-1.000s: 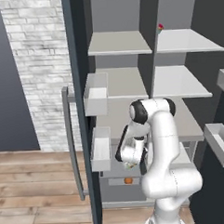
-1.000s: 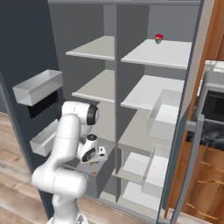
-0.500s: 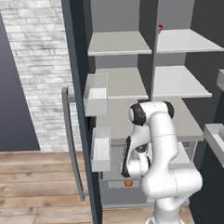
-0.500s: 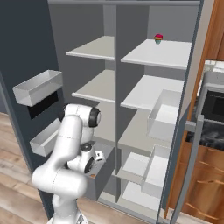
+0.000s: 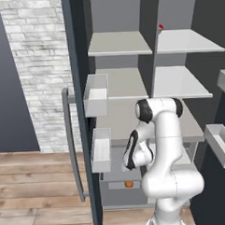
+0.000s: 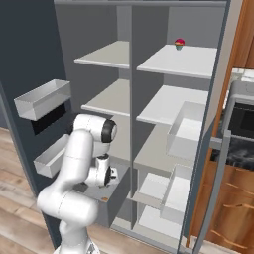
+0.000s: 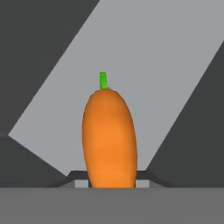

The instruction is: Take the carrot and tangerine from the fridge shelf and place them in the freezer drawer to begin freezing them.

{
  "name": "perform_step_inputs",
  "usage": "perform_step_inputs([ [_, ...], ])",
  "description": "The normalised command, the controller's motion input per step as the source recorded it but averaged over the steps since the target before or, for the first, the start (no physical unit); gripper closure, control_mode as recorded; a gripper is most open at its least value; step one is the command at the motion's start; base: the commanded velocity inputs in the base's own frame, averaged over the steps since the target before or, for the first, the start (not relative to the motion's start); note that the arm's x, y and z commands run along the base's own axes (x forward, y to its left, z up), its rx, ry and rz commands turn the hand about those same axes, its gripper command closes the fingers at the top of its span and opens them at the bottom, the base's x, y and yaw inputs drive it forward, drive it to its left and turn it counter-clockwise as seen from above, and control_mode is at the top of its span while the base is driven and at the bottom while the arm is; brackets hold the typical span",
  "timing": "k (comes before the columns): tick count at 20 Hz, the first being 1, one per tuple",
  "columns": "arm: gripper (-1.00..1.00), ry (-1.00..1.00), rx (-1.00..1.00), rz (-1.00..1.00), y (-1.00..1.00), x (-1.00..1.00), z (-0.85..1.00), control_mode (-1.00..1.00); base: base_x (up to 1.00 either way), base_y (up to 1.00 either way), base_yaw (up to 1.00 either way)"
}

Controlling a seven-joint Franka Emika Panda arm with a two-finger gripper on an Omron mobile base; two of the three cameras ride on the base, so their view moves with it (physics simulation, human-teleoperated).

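Note:
An orange carrot (image 7: 109, 135) with a green stub stands upright between my fingertips (image 7: 81, 183), but my gripper (image 7: 111, 183) is not yet shut on it. Behind it lie a pale grey floor and dark walls. The hand points down over the pulled-out freezer drawer (image 5: 130, 196) at the fridge's bottom left, also seen from the right side (image 6: 115, 202). A small orange spot (image 5: 129, 183) shows just under the hand (image 6: 104, 199); I cannot tell whether it is the carrot or the tangerine. The pale fridge shelf (image 5: 120, 44) sits well above the arm.
A small red and green item (image 5: 160, 27) rests on the top right shelf (image 6: 179, 43). White door bins (image 5: 97, 94) hang on the open left door, close to my arm's left. More bins (image 6: 186, 130) line the right door. Wooden floor lies in front.
My hand has dropped lower toward the open freezer drawer, not yet holding the carrot. The orange spot under it has stayed in about the same place.

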Motion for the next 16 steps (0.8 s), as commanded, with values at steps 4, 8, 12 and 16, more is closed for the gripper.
perform_step_inputs([
  [4, 1.00, 0.11, 0.06, 0.00, 0.00, -0.49, -0.39, -1.00, 0.00, 0.00, 0.00],
  [8, -1.00, 0.12, 0.03, 0.00, 0.00, -0.42, -0.38, -1.00, 0.00, 0.00, 0.00],
  [12, -1.00, 0.03, 0.04, 0.00, 0.00, -0.45, -0.17, -1.00, 0.00, 0.00, 0.00],
  [16, -1.00, 0.00, 0.05, 0.00, 0.00, -0.67, -0.06, -1.00, 0.00, 0.00, 0.00],
])
